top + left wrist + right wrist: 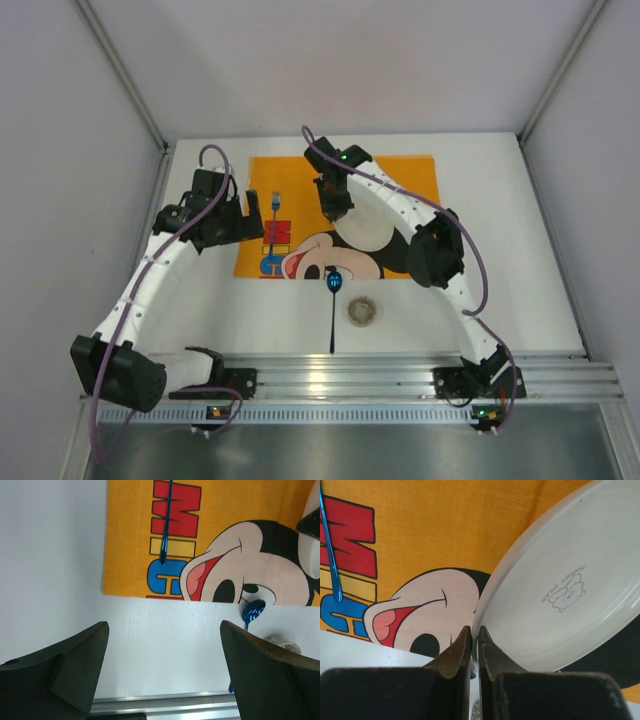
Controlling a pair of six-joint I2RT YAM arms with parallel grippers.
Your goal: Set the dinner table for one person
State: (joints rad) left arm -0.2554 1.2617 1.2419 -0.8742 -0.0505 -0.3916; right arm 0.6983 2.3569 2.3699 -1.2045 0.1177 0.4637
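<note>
Along the left side, a pale grey wall panel (60,150) and a slanting metal post (120,70) close in the white desk (500,250). This roughly square, plain top lies under both arms, with its ribbed aluminium rail (400,375) on the near edge by the arm bases.

The left end effector (165,665) hangs over bare desk with its dark fingers (75,670) spread wide and nothing between them. Just ahead of it begins the orange Mickey Mouse placemat (130,530), and a thin blue utensil (166,520) lies on the lettered strip there. Nearer the rail and to its right, a blue spoon (253,611) has its bowl at the placemat's near edge and its handle on the desk, running towards the rail. A small round pale object (363,311) sits on the desk just right of that handle; what it is cannot be made out.

Farther right, the right end effector (475,635) is pinched nearly closed on the rim of a white plate (570,580). The plate spreads to its right over Mickey's face, a small bear mark on the side shown. The plate does not rest flat.

Beyond it lie bare desk and another grey wall panel (600,200).
</note>
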